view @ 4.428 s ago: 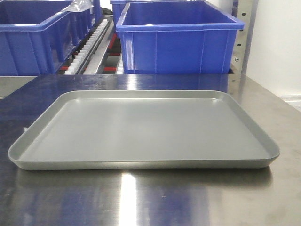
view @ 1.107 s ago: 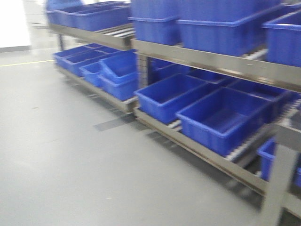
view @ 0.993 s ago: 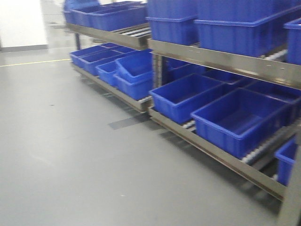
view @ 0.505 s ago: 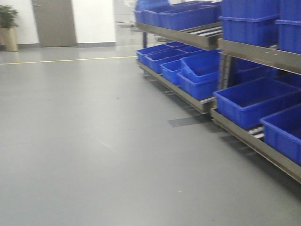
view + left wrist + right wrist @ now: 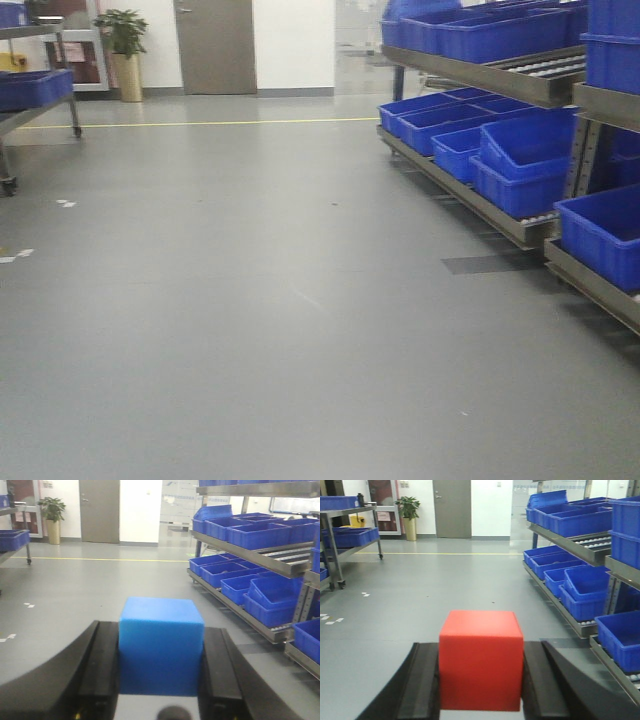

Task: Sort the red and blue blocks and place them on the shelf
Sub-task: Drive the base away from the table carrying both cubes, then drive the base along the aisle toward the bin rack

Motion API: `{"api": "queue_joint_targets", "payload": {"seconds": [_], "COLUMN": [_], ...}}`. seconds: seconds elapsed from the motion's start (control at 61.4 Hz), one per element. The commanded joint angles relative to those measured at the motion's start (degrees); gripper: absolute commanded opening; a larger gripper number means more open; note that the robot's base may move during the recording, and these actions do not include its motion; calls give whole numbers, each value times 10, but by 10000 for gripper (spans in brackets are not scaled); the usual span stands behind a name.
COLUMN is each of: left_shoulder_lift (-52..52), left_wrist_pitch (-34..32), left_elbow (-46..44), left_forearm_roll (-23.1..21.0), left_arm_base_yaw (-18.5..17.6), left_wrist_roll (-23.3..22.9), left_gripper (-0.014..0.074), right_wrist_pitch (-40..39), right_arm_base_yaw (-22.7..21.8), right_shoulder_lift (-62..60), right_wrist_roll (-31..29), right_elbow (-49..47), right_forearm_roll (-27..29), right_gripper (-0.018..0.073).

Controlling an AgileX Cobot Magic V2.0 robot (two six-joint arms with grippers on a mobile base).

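Observation:
A bright blue block (image 5: 161,645) shows at the lower middle of the left wrist view, clamped between the black fingers (image 5: 102,670) of my left gripper (image 5: 161,680), which is shut on it. My right gripper (image 5: 481,680) is shut on a bright red block (image 5: 481,657) held the same way between its black fingers (image 5: 427,680). The shelf (image 5: 480,75), a multi-tier metal rack with roller tracks, runs along the right side of the front view, and it also shows at the right in the left wrist view (image 5: 260,555) and the right wrist view (image 5: 570,540). Neither gripper appears in the front view.
Large blue bins (image 5: 520,160) fill the shelf tiers. A wheeled cart (image 5: 350,525) with blue bins stands at the far left. Grey floor (image 5: 250,300) with a yellow line stretches ahead to a closed door (image 5: 215,45) and a potted plant (image 5: 125,45).
The front view has swung left: from the grey tray on the steel table, past the shelf close up, to open floor with the shelf now at the right edge.

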Motion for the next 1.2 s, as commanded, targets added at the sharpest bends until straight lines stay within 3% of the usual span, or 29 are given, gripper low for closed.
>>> {"api": "queue_joint_targets", "payload": {"seconds": [0.0,1.188], "left_shoulder_lift": [2,2], "left_wrist_pitch": [-53,-53], "left_elbow": [-18,-18], "left_forearm_roll": [-1,-1], "left_arm_base_yaw": [0,0], "left_wrist_roll": [0,0], "left_gripper": [122,122], "right_wrist_pitch": [-52,-52], "right_arm_base_yaw": [-3,-3], "right_shoulder_lift": [3,3], "right_wrist_roll": [-6,-6], "right_elbow": [-18,-18], "right_forearm_roll": [-3,-3], "right_gripper": [57,57]}}
